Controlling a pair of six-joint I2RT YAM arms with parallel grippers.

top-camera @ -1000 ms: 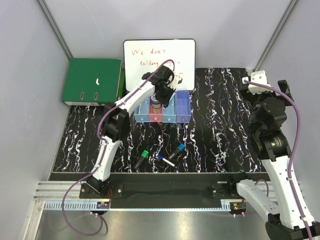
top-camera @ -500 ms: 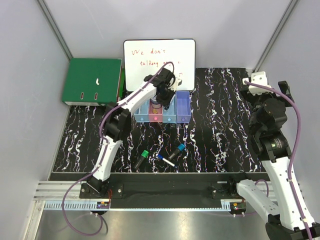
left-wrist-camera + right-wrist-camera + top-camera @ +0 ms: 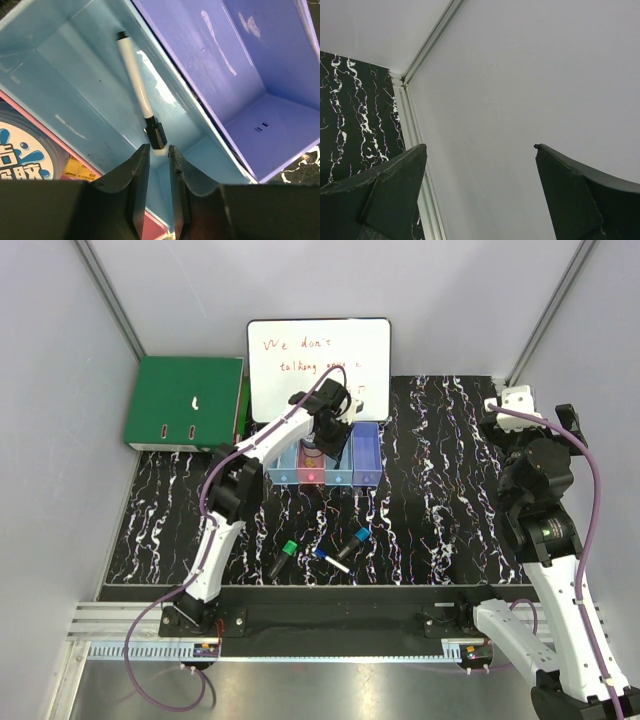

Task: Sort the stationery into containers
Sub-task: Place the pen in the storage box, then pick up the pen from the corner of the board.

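Our left hand (image 3: 156, 149), barely parted and empty, hangs just above a pen (image 3: 135, 82) in the blue bin (image 3: 60, 95).

Four bins (image 3: 367, 455); three loose markers (image 3: 284, 557); one binned pen (image 3: 139, 95); one whiteboard (image 3: 318, 350); one binder (image 3: 183, 400).
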